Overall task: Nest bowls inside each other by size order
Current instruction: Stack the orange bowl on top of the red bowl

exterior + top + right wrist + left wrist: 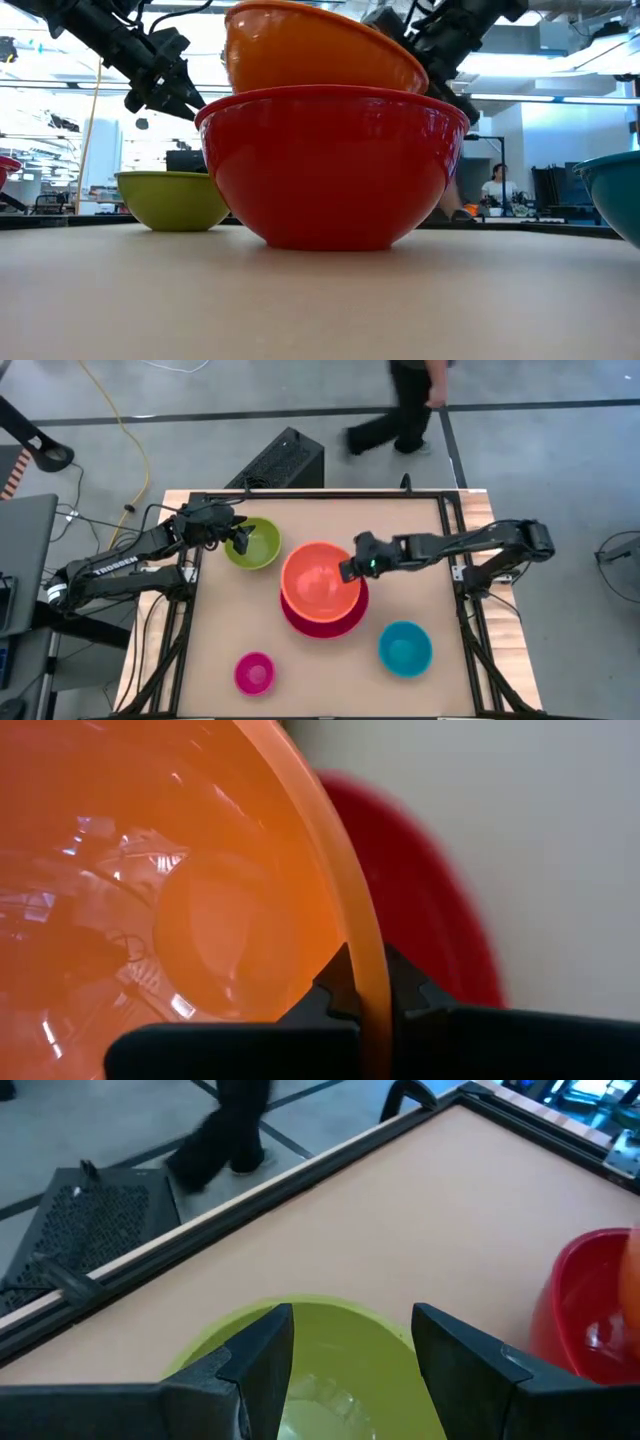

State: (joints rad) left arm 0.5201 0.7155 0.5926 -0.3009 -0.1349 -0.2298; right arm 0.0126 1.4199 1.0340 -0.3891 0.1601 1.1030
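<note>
The orange bowl is held tilted over the large magenta bowl at the table's middle. My right gripper is shut on the orange bowl's rim. The lime green bowl rests on its base at the far left. My left gripper is open above it, fingers over its near rim. The teal bowl stands at the near right and the small pink bowl at the near left. My right gripper pinches the orange bowl's rim on the bowl's right side, one finger inside the bowl and one outside. The fingers come from the table's right, slanting down. The bowl is held tilted over the magenta bowl, its left side raised.
The table has a raised dark frame along its edges. A black box lies on the floor beyond the far edge, and a person walks there. Bare tabletop lies between the bowls.
</note>
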